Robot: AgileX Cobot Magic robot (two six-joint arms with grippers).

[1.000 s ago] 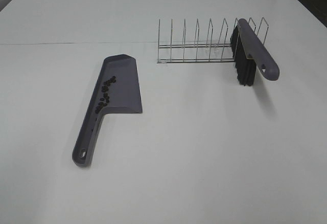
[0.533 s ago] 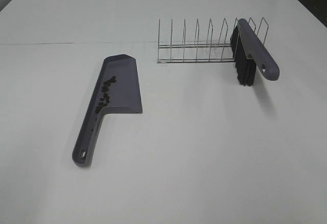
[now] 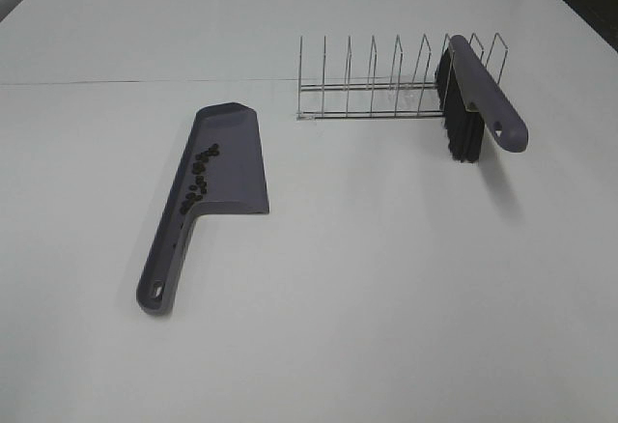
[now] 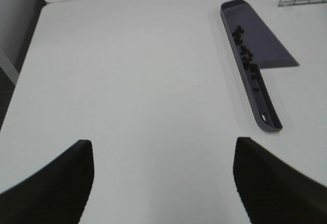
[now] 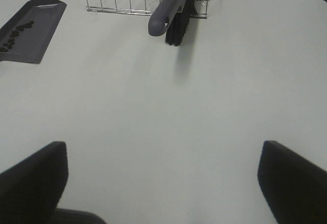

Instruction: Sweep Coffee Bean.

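A grey-purple dustpan [image 3: 241, 162] lies flat on the white table, left of centre, handle toward the front. Several dark coffee beans [image 3: 198, 177] sit inside it along its left wall. They also show in the left wrist view [image 4: 245, 55] and the right wrist view [image 5: 15, 35]. The matching brush [image 3: 488, 95] with black bristles rests in the right end of a wire rack [image 3: 372, 80]. My left gripper [image 4: 163, 183] is open and empty, well short of the dustpan [image 4: 268, 50]. My right gripper [image 5: 163, 183] is open and empty, well short of the brush [image 5: 171, 4]. Neither gripper shows in the exterior view.
The wire rack stands at the back right of the table, with several upright dividers. A seam runs across the table behind the dustpan. The table's left edge [image 4: 30, 45] shows in the left wrist view.
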